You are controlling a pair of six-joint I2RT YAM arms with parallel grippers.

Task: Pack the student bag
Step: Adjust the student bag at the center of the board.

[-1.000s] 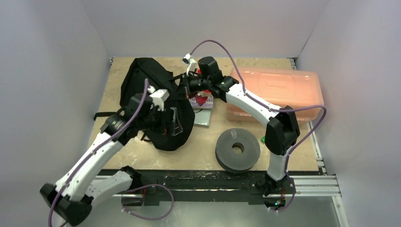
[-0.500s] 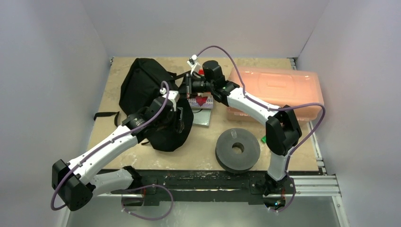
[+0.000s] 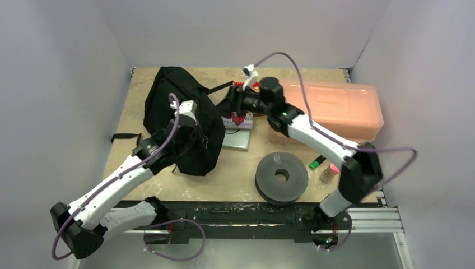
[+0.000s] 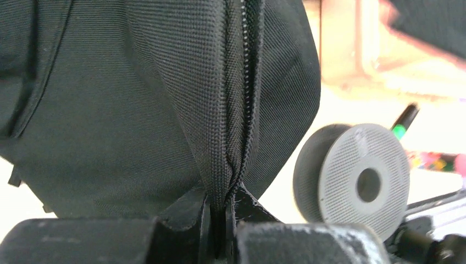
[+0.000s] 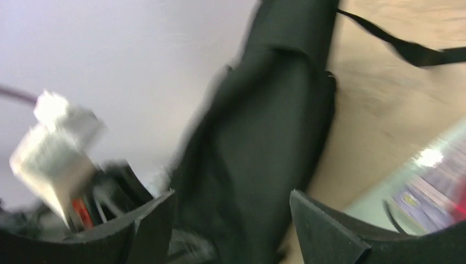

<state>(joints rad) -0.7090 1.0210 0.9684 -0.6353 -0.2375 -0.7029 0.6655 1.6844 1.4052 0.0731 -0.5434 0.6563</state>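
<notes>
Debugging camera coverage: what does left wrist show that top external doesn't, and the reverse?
Only left wrist: the zipper of the student bag up close, with the left gripper shut on the fabric fold along it.
Only top external: the right gripper by the bag's far right side, the orange lidded box, and both arms along their length.
Both: the bag, the grey spool and, probably the same item in each, a black marker with green on it lying near the spool.
</notes>
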